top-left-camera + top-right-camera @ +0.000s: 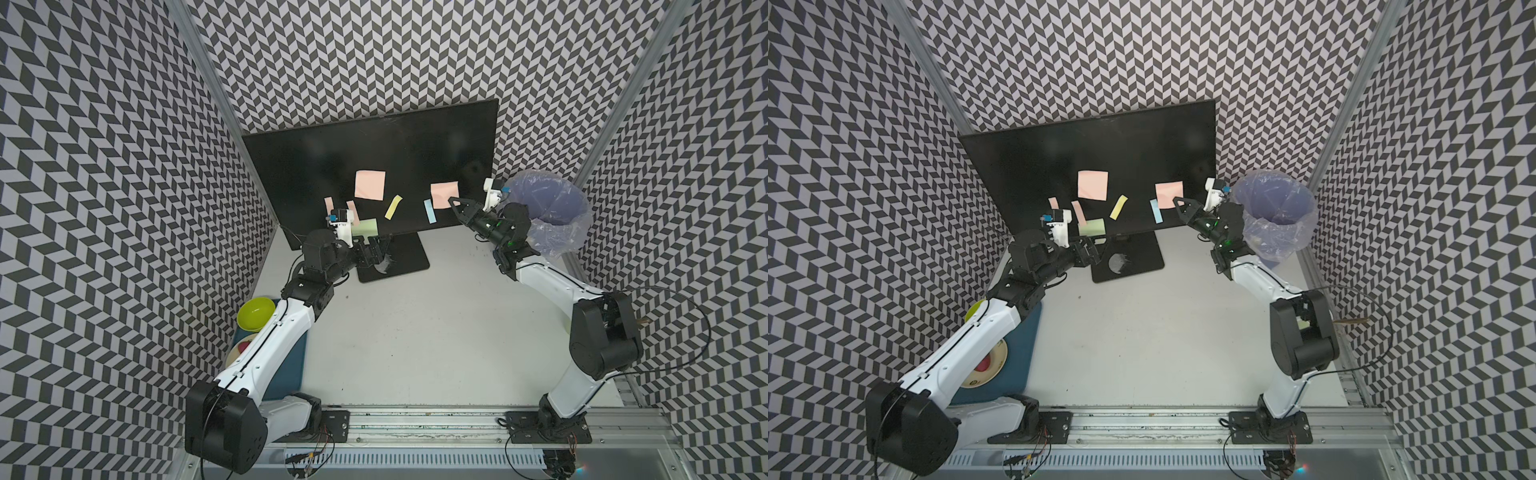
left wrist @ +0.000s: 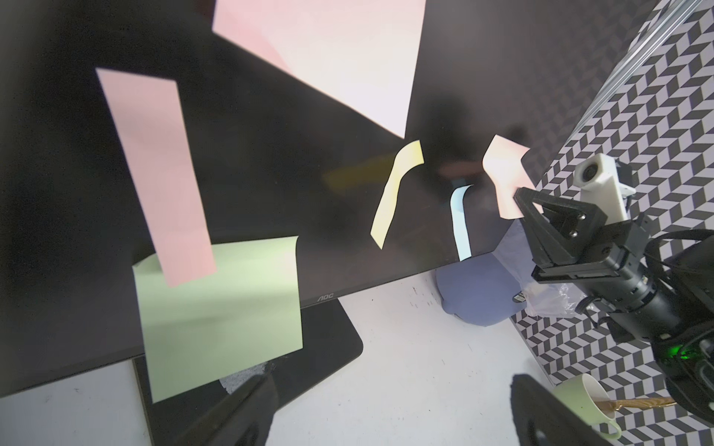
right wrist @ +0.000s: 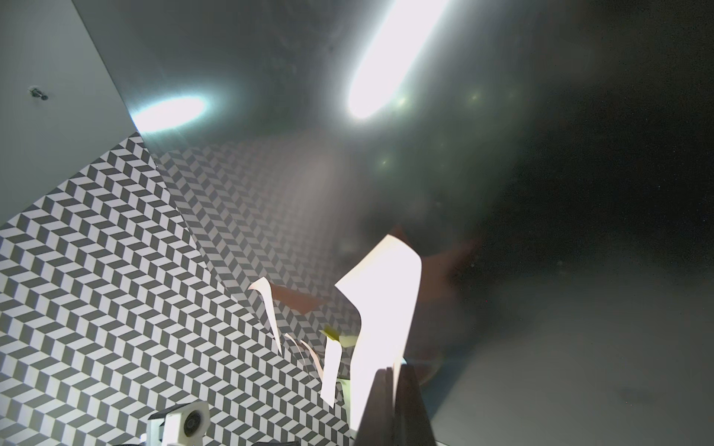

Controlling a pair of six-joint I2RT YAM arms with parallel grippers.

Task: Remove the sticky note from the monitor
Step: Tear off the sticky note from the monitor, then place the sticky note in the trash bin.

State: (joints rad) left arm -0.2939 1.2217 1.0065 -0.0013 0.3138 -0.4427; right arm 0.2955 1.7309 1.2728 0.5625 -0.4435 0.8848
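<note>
The black monitor stands at the back with several sticky notes on its dark screen. My right gripper is shut on the lower corner of the right-hand pink sticky note. The right wrist view shows the two fingers pressed together with the curled note pinched between them. Its upper part lies against the screen. A larger pink note, a yellow strip, a blue strip and a green note also hang there. My left gripper is open, in front of the screen's lower edge, holding nothing.
A bin lined with a clear plastic bag stands right of the monitor, close behind my right wrist. A green bowl and a blue mat lie under my left arm. A pale green cup stands upright by the right wall.
</note>
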